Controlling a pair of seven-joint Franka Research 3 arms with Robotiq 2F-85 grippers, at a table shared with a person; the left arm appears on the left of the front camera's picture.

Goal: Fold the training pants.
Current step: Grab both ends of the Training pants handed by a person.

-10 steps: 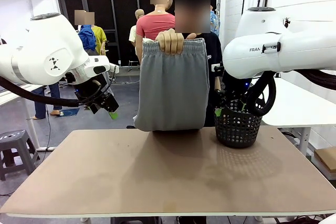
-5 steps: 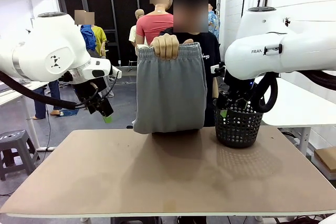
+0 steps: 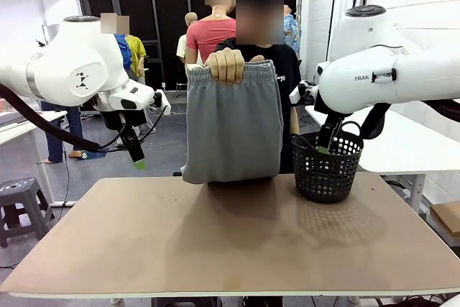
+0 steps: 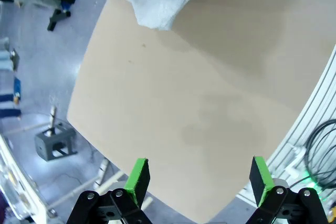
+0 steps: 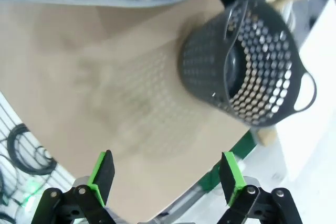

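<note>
Grey soft fabric hangs at the far edge of the table (image 3: 230,242): the training pants (image 3: 233,124), held up by the gathered waistband in a person's hand (image 3: 226,65). Their lower edge reaches down to the tabletop, though I cannot tell whether it rests there. Just beside them, on my right, a black mesh basket (image 3: 327,170) stands upright on the table's far part.

My left gripper (image 4: 199,170) hovers in the air above the table's left edge, well apart from the pants, its green pads spread wide with nothing between them. My right gripper (image 5: 166,165) hangs close to the basket's rim on my side, above the tabletop, jaws likewise wide apart and empty. Neither gripper touches the pants or the basket.
</note>
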